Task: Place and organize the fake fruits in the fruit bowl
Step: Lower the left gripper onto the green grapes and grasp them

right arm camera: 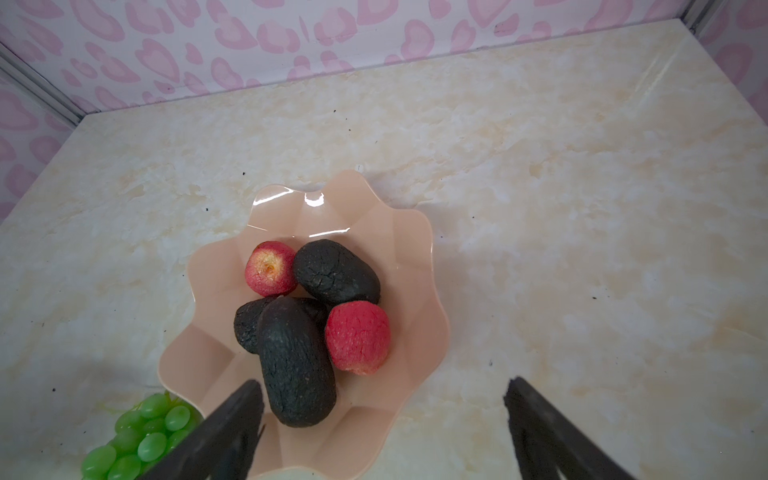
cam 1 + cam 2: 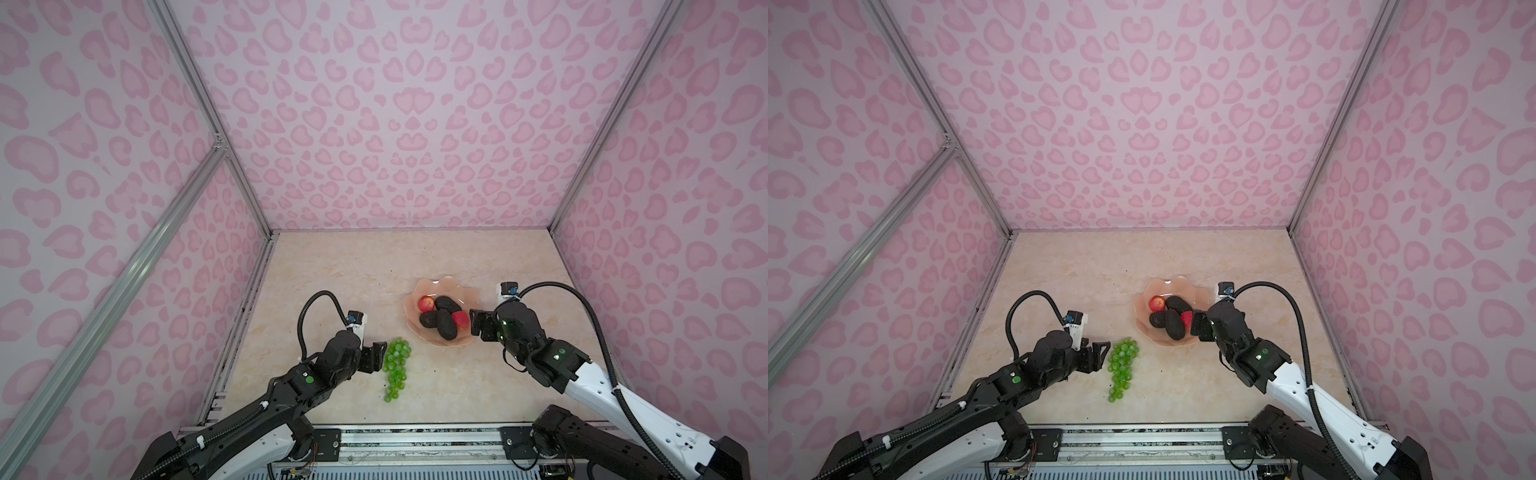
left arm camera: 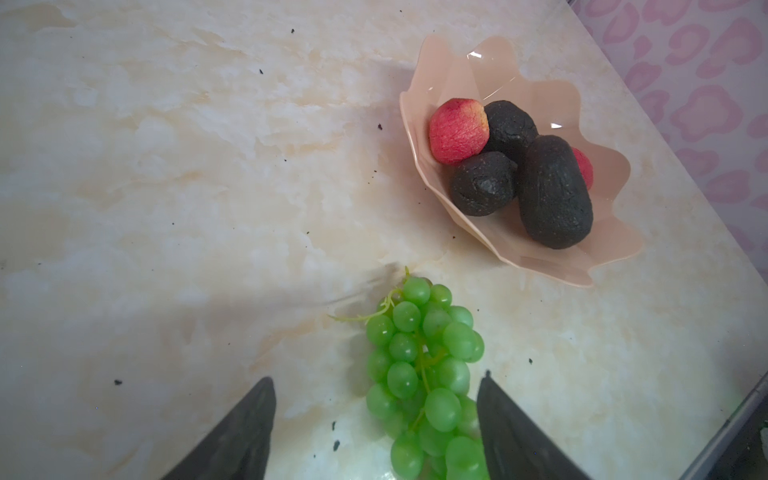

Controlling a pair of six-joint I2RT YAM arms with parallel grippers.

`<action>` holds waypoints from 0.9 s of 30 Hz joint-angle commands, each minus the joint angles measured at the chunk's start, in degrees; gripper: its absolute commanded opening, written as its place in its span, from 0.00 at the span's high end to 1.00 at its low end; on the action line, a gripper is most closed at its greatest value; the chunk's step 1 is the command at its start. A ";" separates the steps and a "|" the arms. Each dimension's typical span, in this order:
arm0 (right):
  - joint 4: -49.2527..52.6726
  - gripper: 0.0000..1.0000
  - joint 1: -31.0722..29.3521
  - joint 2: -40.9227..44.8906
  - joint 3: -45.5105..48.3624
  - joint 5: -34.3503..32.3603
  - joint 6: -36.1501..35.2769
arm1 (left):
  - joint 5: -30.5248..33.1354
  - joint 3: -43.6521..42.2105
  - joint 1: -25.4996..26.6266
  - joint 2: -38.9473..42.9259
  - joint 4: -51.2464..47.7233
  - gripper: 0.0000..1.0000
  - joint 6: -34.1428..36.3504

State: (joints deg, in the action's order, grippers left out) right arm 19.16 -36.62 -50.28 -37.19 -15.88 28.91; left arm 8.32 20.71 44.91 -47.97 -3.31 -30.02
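Right of the counter's (image 2: 332, 270) middle sits the fruit bowl (image 2: 436, 286), holding three dark avocados (image 2: 446, 325) and two red fruits (image 2: 426, 304) in a touching cluster. Nearer the front edge, the green grapes (image 2: 397, 365) lie on the counter outside the bowl. The left gripper (image 2: 378, 356) is just beside the bunch, jaws open and empty. The right gripper (image 1: 382, 382) hovers at the bowl's right side, jaws wide apart, gripping nothing.

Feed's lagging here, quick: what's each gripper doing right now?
Left gripper: open, holding nothing, by the grapes.
Right gripper: open, holding nothing, at the fruit bowl.
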 commanded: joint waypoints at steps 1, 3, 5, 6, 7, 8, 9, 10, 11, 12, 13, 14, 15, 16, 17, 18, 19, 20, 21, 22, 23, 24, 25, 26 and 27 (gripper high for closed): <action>-1.05 0.09 -0.02 1.03 0.88 0.20 0.66 | 1.44 -1.62 0.86 -0.68 8.96 0.22 -1.42; -0.48 0.08 -0.02 1.83 0.97 -0.10 0.92 | 1.65 -1.49 2.09 -2.81 10.45 0.22 -0.95; -0.01 0.09 0.00 2.58 1.19 -0.54 1.07 | 1.81 -1.18 3.85 -5.02 11.98 0.22 -0.28; 0.14 0.09 -0.01 2.96 1.30 -0.62 1.24 | 1.24 -1.09 4.67 -6.29 12.83 0.21 0.11; 0.35 0.08 -0.01 3.17 1.36 -0.62 1.31 | 0.50 -0.83 5.36 -7.51 13.49 0.21 0.30; 0.42 0.08 -0.02 3.46 1.47 -0.63 1.33 | 0.07 -0.53 5.81 -8.66 13.76 0.21 0.31; 0.53 0.09 0.03 3.65 1.57 -0.64 1.46 | 0.09 -0.25 6.22 -9.99 13.69 0.20 -0.09; 0.62 0.09 -0.03 3.86 1.72 -0.64 1.58 | -0.38 -0.04 6.46 -11.52 13.64 0.20 -0.30; 0.49 0.08 0.02 4.02 1.88 -0.73 1.65 | -0.72 0.16 6.55 -12.77 13.77 0.20 -0.35; 0.48 0.09 0.04 4.14 2.01 -0.63 1.73 | -1.03 0.29 6.60 -14.25 13.83 0.20 -0.48; 0.36 0.09 -0.03 4.39 2.16 -0.62 1.77 | -1.53 0.61 6.70 -15.82 13.84 0.19 -0.39; 0.33 0.09 -0.03 4.48 2.22 -0.60 1.82 | -2.01 0.89 6.68 -17.16 13.85 0.19 -0.36; 0.35 0.09 0.03 4.57 2.22 -0.64 1.79 | -2.52 1.31 6.82 -18.67 15.63 0.19 -0.39; 0.37 0.09 0.02 4.58 2.21 -0.64 1.80 | -2.98 1.80 6.77 -20.28 16.23 0.19 -0.46; 0.59 0.09 0.03 4.66 2.21 -0.68 1.79 | -3.19 2.19 6.82 -21.64 16.57 0.19 -0.72; 0.68 0.09 -0.03 4.79 2.22 -0.81 1.77 | -3.52 2.74 6.85 -23.20 17.11 0.20 -1.04; 0.90 0.09 -0.03 5.01 2.34 -0.90 1.85 | -3.88 3.24 6.86 -24.47 17.68 0.20 -1.24; 1.06 0.09 0.04 5.36 2.47 -1.06 1.81 | -4.03 3.52 6.86 -25.60 18.09 0.21 -1.48; 1.26 0.09 0.00 5.75 2.64 -1.25 1.94 | -4.16 3.86 6.86 -26.90 18.52 0.21 -1.79; 1.40 0.09 0.01 6.21 2.80 -1.47 1.90 | -4.37 4.10 6.86 -28.11 18.98 0.22 -1.96; 1.41 0.09 0.02 6.55 2.98 -1.60 1.94 | -4.53 4.35 6.95 -28.99 19.25 0.24 -2.16; 1.62 0.09 0.13 6.92 3.09 -1.82 1.94 | -4.54 4.34 6.95 -29.96 19.63 0.26 -2.53; 1.84 0.09 0.06 7.19 3.09 -2.00 1.86 | -4.35 4.35 6.95 -30.83 19.97 0.28 -2.80; 1.95 0.09 0.06 7.36 3.09 -2.05 1.80 | -3.99 4.13 6.96 -31.43 20.37 0.30 -3.10; 2.06 0.09 0.21 7.62 3.00 -2.15 1.73 | -3.56 3.55 6.95 -31.97 21.06 0.31 -3.45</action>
State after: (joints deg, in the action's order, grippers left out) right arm 20.47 -36.56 -43.11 -34.46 -16.80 30.44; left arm 4.71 24.51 51.86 -78.76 14.33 -31.86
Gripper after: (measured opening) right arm 0.908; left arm 0.691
